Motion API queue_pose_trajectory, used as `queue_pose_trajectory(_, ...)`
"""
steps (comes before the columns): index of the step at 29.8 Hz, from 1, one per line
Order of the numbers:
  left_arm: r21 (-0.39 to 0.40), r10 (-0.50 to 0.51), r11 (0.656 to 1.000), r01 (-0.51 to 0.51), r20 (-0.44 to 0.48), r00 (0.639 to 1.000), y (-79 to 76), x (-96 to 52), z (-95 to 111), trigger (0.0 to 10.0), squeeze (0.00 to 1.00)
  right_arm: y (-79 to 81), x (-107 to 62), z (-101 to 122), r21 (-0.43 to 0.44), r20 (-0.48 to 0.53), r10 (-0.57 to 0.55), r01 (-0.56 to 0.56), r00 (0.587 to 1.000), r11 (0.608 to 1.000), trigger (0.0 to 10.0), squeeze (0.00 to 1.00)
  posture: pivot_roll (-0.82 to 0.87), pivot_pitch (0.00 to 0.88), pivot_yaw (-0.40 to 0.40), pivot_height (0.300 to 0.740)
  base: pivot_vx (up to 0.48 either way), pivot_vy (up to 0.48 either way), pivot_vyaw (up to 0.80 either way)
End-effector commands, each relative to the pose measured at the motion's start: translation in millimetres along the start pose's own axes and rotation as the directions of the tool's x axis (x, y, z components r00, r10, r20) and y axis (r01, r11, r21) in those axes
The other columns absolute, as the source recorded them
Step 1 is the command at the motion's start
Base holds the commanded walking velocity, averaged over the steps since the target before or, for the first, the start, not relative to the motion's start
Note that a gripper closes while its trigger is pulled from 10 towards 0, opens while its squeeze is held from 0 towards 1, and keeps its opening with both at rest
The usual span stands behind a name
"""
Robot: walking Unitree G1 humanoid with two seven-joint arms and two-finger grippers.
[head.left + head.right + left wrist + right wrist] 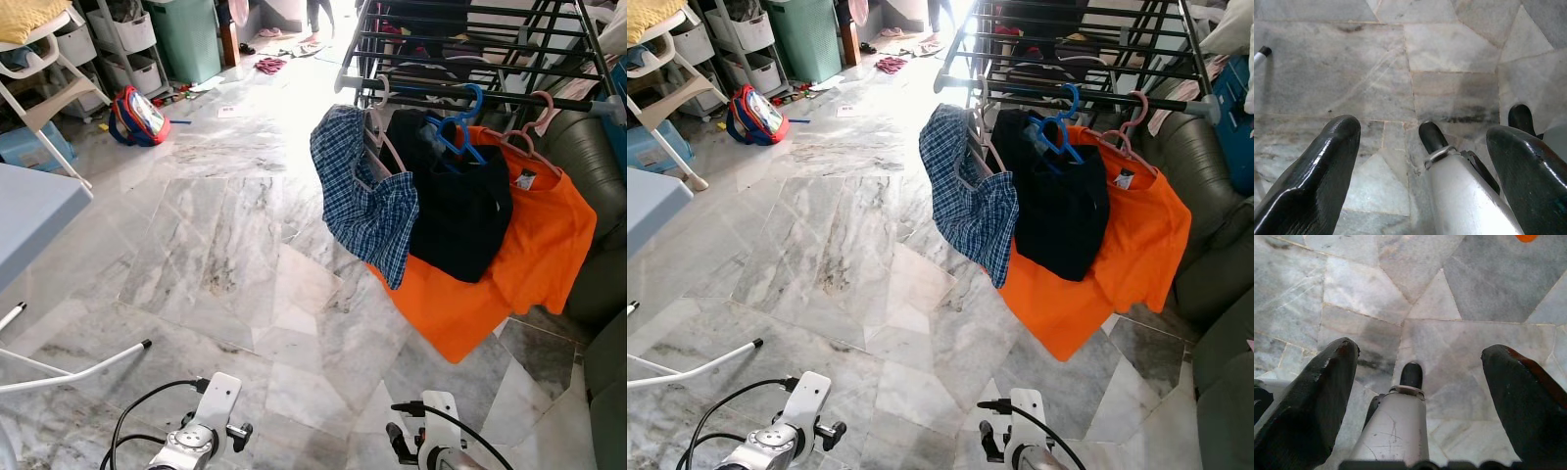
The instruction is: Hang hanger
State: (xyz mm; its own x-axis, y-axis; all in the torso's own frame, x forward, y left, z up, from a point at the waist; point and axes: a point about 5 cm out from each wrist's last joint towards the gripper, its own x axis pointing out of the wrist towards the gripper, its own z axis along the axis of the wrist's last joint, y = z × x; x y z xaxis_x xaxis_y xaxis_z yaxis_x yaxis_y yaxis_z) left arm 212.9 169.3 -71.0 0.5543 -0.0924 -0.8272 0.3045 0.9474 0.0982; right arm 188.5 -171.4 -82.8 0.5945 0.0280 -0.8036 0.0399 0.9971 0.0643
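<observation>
A dark drying rack (pixel 470 39) stands at the right, and three garments hang from its front rail (pixel 441 90). A blue plaid shirt (pixel 362 196) is on a pale hanger (pixel 377 132), a black garment (pixel 460 211) on a blue hanger (pixel 460 122), and an orange T-shirt (pixel 544 235) on a pink hanger (pixel 529 137). Both silver arms hang low at the frame's bottom, well short of the rack. My left gripper (pixel 1425 132) and right gripper (pixel 1421 352) are open over the marble floor and hold nothing.
A grey table edge (pixel 29 215) and white stand legs (pixel 78 367) are at the left. Behind them are a high chair (pixel 39 69), a red-blue backpack (pixel 137 116) and storage shelves (pixel 127 39). A dark sofa (pixel 588 196) flanks the rack. A person's legs (pixel 318 15) show far back.
</observation>
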Motion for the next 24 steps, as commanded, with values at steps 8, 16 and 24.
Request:
queue_pose_trajectory(8,-0.003,0.018,1.0,-0.018,-0.007,1.0,3.1,-0.4,-1.0,10.0,0.0,-5.6,-1.1,-4.3,0.036,-0.016,-0.029,0.03,0.999,0.999,10.0,0.0,-0.05,0.04,0.009,0.74,0.0,0.0,0.0)
queue_pose_trajectory(16,-0.003,0.018,1.0,-0.018,-0.007,1.0,3.1,-0.4,-1.0,10.0,0.0,-5.6,-1.1,-4.3,0.036,-0.016,-0.029,0.03,0.999,0.999,10.0,0.0,-0.05,0.04,0.009,0.74,0.0,0.0,0.0)
queue_pose_trajectory(24,-0.003,0.018,1.0,-0.018,-0.007,1.0,3.1,-0.4,-1.0,10.0,0.0,-5.6,-1.1,-4.3,0.036,-0.016,-0.029,0.03,0.999,0.999,10.0,0.0,-0.05,0.04,0.009,0.74,0.0,0.0,0.0)
